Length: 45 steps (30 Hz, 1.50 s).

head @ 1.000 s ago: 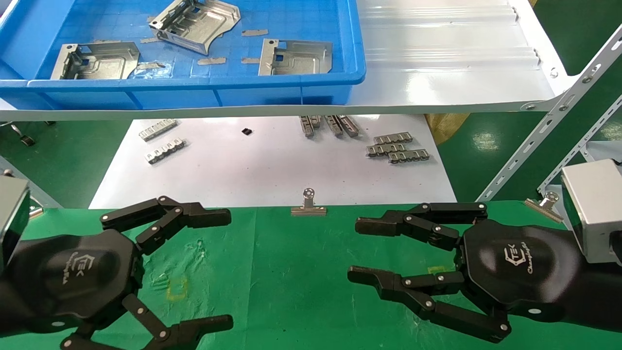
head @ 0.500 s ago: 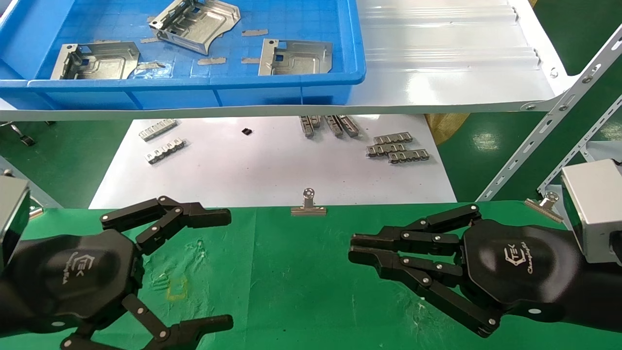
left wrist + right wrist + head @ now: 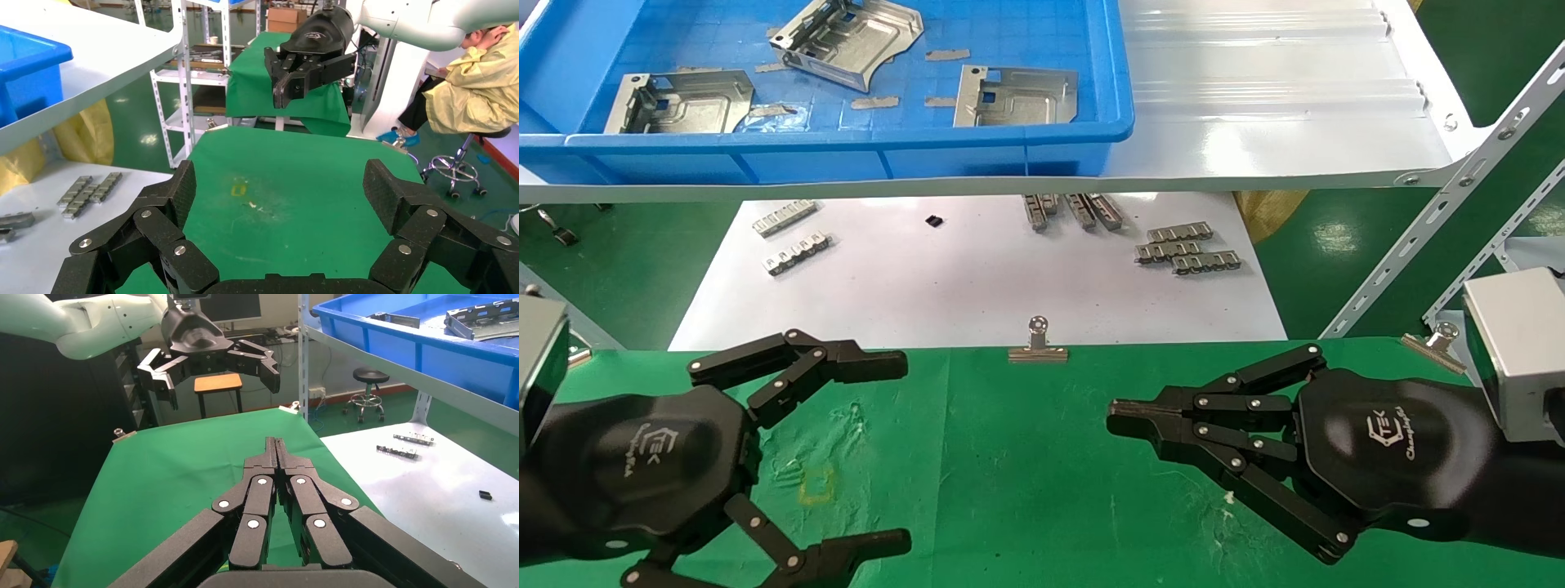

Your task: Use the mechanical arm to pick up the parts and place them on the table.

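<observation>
Three silvery parts lie in the blue bin [image 3: 977,143] on the white shelf: one on the left [image 3: 682,102], one at the back [image 3: 846,37], one on the right [image 3: 1016,96]. My left gripper [image 3: 899,449] is open and empty, high over the green table [image 3: 1009,490] at the left; its own view shows it [image 3: 278,190] over a yellow square mark [image 3: 237,189]. My right gripper [image 3: 1115,408] is shut and empty over the table at the right, its tips pressed together in its wrist view [image 3: 275,444]. No yellow tag shows on either arm.
A white board [image 3: 977,286] below the shelf carries small toothed metal strips [image 3: 1185,249]. Binder clips sit at the table's far edge [image 3: 1038,347] and at the right [image 3: 1438,339]. A slanted white shelf strut [image 3: 1442,208] stands at the right.
My right gripper has closed from partly open to fully shut, in place and on nothing. The left gripper and the parts have not moved.
</observation>
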Motion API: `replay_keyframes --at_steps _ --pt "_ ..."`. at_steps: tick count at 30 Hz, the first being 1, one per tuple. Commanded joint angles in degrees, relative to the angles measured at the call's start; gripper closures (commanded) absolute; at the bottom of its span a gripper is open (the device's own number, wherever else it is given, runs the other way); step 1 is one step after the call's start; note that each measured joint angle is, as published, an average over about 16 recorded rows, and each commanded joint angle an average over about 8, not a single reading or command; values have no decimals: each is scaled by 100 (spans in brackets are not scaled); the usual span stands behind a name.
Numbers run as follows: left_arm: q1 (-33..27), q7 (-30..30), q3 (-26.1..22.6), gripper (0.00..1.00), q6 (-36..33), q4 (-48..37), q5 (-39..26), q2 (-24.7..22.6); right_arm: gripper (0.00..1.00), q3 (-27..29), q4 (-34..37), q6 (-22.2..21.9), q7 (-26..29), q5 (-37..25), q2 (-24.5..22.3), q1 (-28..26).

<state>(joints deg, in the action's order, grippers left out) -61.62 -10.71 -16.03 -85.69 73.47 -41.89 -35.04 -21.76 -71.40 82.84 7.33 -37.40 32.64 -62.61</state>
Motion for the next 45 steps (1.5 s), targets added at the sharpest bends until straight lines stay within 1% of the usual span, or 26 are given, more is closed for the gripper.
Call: replay_keyframes --at_steps 1,18,22,25,29,32,35,38,39,40,41,43,44,45 --pt "0 0 0 0 0 0 0 0 100 0 0 0 0 0 0 0" --pt "-15 5 8 0 5 6 5 -2 100 0 0 0 0 0 0 0" --pt "-298 -16 47 0 109 -3 -29 -59 100 0 0 0 0 0 0 0" --pt "-849 -101 27 0 255 -118 -184 -216 100 0 0 0 0 0 0 0" --pt "-1929 -252 -166 0 446 -648 -657 -620 100 0 0 0 0 0 0 0" --pt "-2832 -295 -419 0 591 -1425 -1183 -1051 100 0 0 0 0 0 0 0" --pt "-3689 -255 -705 0 808 -2440 -1776 -1530 100 0 0 0 0 0 0 0" --pt "-4390 -146 -964 0 1138 -3517 -2326 -1983 100 0 0 0 0 0 0 0" --pt "-4582 -100 -1036 0 1287 -3863 -2489 -2123 97 0 0 0 0 0 0 0" --pt "-4755 -54 -1103 0 1452 -4195 -2643 -2255 93 0 0 0 0 0 0 0" --pt "-4904 -13 -1163 0 1632 -4499 -2782 -2376 83 0 0 0 0 0 0 0" --pt "-5164 58 -1280 0 2021 -5059 -3049 -2601 58 0 0 0 0 0 0 0" --pt "-5268 86 -1337 8 2204 -5294 -3172 -2694 45 0 0 0 0 0 0 0" --pt "-5363 113 -1397 20 2377 -5510 -3293 -2778 33 0 0 0 0 0 0 0"
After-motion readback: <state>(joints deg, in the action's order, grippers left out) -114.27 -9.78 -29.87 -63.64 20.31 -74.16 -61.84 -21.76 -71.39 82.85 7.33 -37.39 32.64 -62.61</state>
